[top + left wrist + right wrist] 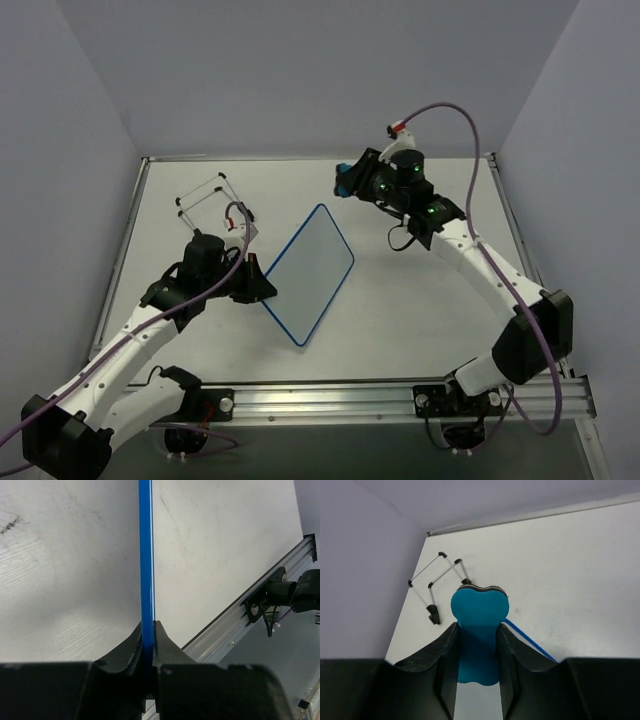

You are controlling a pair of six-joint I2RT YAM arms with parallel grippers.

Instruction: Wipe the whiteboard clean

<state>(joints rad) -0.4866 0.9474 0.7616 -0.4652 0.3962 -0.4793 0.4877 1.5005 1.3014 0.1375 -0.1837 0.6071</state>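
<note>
Left pincer (148, 628) clamps the whiteboard (312, 272) edge; face looks blank, erasing seemingly done; right pincer (476, 628) grips blue eraser (480, 607), apart.

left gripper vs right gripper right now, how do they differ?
Load: the left gripper is shut on the whiteboard, gripping its blue frame; the right gripper is shut on the blue eraser.
Jaw gap: the left gripper's jaws are nearly together; the right gripper's stand wider.
Place: the left gripper is at the whiteboard's left edge; the right gripper is beyond its far corner.
Shared: each holds something.
</note>
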